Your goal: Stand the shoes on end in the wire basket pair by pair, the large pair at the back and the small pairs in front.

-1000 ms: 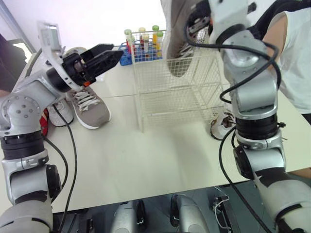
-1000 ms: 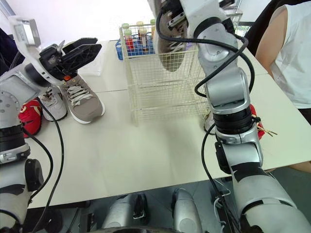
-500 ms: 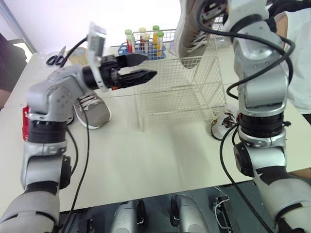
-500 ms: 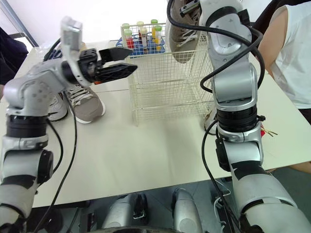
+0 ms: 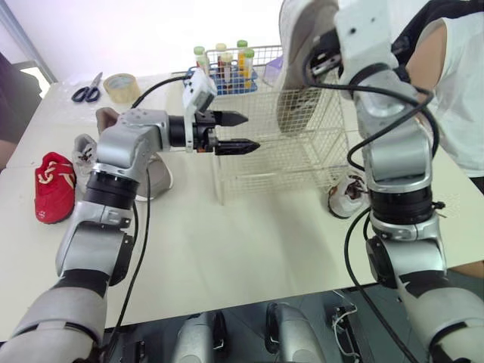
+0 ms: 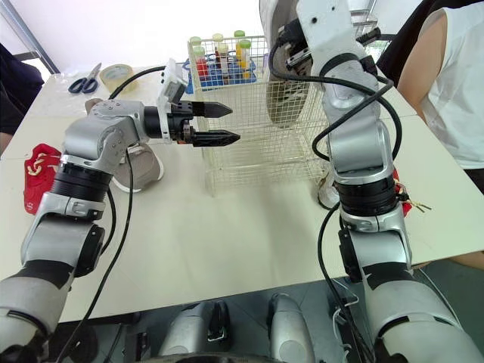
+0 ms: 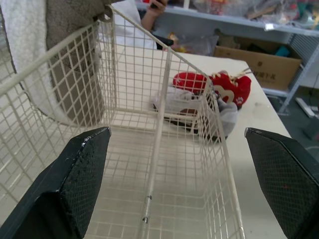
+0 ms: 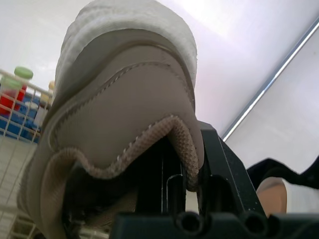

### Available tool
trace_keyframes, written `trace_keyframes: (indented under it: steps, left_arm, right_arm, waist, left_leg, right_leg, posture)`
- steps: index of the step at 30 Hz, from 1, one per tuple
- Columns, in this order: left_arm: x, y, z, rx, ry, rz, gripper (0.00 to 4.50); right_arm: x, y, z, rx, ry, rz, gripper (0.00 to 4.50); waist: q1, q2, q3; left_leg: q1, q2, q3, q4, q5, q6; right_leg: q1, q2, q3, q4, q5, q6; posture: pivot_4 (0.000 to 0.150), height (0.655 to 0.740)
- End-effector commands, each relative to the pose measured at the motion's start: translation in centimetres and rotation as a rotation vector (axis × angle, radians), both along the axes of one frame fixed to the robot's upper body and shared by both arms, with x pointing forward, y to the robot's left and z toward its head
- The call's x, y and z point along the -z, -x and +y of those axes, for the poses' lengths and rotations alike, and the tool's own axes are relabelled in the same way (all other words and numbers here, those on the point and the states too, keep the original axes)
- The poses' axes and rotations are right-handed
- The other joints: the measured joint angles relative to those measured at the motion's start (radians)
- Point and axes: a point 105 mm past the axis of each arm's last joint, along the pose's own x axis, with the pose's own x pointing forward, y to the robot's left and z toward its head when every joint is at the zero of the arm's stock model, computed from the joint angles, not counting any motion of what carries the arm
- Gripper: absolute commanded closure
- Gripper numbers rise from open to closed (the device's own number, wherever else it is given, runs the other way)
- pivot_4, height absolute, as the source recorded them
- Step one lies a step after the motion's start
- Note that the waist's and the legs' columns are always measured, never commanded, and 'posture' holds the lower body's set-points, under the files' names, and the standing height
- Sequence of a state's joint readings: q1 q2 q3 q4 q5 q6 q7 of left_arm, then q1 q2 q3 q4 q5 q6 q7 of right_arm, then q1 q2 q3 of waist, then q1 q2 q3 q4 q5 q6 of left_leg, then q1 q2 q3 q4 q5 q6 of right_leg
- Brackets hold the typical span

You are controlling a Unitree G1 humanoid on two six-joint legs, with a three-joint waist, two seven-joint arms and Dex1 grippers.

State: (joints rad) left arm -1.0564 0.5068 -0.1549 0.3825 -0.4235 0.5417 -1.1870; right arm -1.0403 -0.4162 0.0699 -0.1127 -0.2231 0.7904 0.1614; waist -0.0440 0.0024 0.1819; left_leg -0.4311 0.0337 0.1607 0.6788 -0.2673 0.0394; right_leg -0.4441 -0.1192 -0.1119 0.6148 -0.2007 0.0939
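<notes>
White desk (image 5: 227,249) | wire basket (image 5: 249,162) near the back edge | right gripper (image 8: 183,160) grips big grey shoe (image 5: 299,68) by its heel, toe down in basket top | left gripper (image 5: 240,131) fingers apart beside basket

Pale table (image 5: 227,242), bright white wall (image 5: 151,30); shelving (image 7: 234,19), cardboard box (image 7: 254,69) beyond.

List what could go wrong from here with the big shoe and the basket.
The right claw grips the large shoe by its collar alone, so it may slip or land flat. The open left claw sits at the corner of the wire basket and may snag the wires, shoving the basket into the tube rack behind.
</notes>
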Motion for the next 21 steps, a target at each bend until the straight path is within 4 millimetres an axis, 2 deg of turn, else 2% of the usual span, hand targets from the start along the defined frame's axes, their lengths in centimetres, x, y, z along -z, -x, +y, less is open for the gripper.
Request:
trace_keyframes:
  steps: [1, 6, 12, 15, 18, 21]
  left_arm:
    - [0.7, 0.0, 1.4, -0.036, -0.080, 0.008, 0.00]
    - [1.0, 0.6, 3.1, -0.057, -0.119, 0.020, 0.00]
    - [0.9, 1.4, 5.4, -0.109, -0.140, 0.029, 0.00]
    - [0.7, 1.9, 5.8, -0.114, -0.137, 0.031, 0.00]
    - [0.5, 2.1, 5.6, -0.117, -0.120, 0.028, 0.00]
    - [0.6, 2.1, 5.1, -0.113, -0.113, 0.024, 0.00]
  right_arm:
    - [1.3, 0.3, 0.5, -0.040, -0.009, 0.084, 4.47]
    - [2.2, 0.8, 0.7, -0.067, -0.059, 0.157, 4.47]
    - [2.1, 1.5, 0.8, -0.099, -0.095, 0.202, 4.47]
    - [1.3, 1.5, 0.0, -0.062, -0.052, 0.177, 4.47]
    - [-0.4, 1.3, -1.2, 0.034, 0.081, 0.081, 4.47]
    - [-1.4, 1.2, -1.3, 0.066, 0.188, 0.025, 4.47]
  waist:
    - [-0.001, 0.000, 0.000]
    - [-0.002, 0.001, -0.001]
    - [-0.005, 0.001, -0.001]
    - [-0.003, 0.001, -0.001]
    - [0.003, 0.001, -0.001]
    - [0.006, 0.001, -0.001]
  left_leg:
    - [0.000, 0.000, 0.000, 0.000, 0.000, 0.000]
    - [0.003, 0.001, -0.002, 0.000, 0.000, 0.000]
    - [0.004, 0.004, -0.002, 0.000, 0.000, 0.000]
    - [0.004, 0.004, -0.002, 0.000, 0.000, 0.000]
    - [0.004, 0.004, -0.002, 0.001, 0.000, 0.000]
    - [0.004, 0.003, -0.002, 0.002, 0.000, 0.001]
  right_leg:
    - [0.000, 0.000, 0.000, 0.000, 0.000, 0.000]
    - [0.001, 0.000, 0.001, 0.001, 0.000, 0.000]
    - [0.001, 0.000, 0.001, 0.003, -0.001, -0.001]
    - [0.001, 0.000, 0.001, 0.003, -0.001, -0.001]
    - [0.001, 0.000, 0.001, 0.003, -0.001, -0.001]
    - [0.001, -0.001, 0.001, 0.003, -0.001, -0.001]
  posture:
    - [0.150, 0.7400]
    - [0.150, 0.7400]
    - [0.150, 0.7400]
    - [0.150, 0.7400]
    - [0.150, 0.7400]
    - [0.150, 0.7400]
